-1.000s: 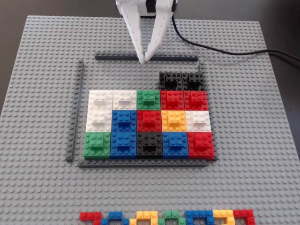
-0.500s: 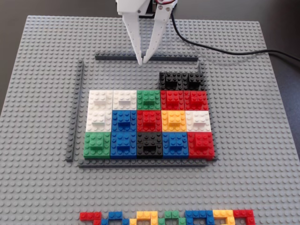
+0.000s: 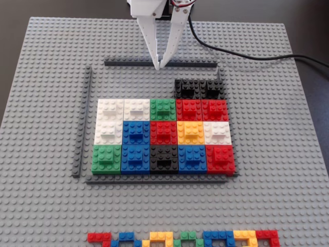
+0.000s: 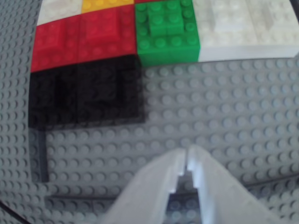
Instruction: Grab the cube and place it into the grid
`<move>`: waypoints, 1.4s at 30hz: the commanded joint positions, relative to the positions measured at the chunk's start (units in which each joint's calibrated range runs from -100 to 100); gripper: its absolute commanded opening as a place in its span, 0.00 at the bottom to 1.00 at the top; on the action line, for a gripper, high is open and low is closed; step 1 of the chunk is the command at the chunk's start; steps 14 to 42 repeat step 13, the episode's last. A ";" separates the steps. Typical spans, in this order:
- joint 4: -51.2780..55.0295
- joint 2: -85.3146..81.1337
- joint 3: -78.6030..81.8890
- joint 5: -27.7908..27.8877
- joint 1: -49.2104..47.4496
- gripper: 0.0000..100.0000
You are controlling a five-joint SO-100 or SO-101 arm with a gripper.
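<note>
As viewed from the fixed camera, found gripper [image 3: 160, 66] pinched to a narrow slit, holding nothing, tips poised over the top frame strip [image 3: 128, 63] and apart from every block; confirmed in the wrist view, gripper [image 4: 187, 156] showing only a sliver of gap with nothing in it; located cube [image 3: 187, 88] [image 4: 110, 91] seated on the baseplate [image 3: 46, 77] in the top row of the grid [image 3: 163, 135], flush against a look-alike black block [image 3: 212, 88] in the upper right corner of the fixed view; cannot tell which of the pair intended, nearer one taken; judged light, rigid, hard plastic, smooth and somewhat slippery on the walls, not fragile, but probably clutched to the studs beneath and needing a firm pull or slight rock to free; advise hold across the raised cap, owing to neighbours hard against two of the four walls; fingers to be spread wider first; counted in grid: white four, red four, blue three, black three including the pair, green two, yellow one, seventeen in all; three places bare in the top row, left of the cube; frame strips: four long, the right one partly hidden by the blocks; one line of small mixed-colour bricks [image 3: 182, 238] at the bottom edge; one cable [image 3: 241, 54] trailing off right
</note>
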 commanded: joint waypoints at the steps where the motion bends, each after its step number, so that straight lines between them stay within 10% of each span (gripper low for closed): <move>1: 0.07 -1.95 0.53 0.00 -0.36 0.00; 42: -0.17 -1.95 0.53 -0.24 -0.65 0.00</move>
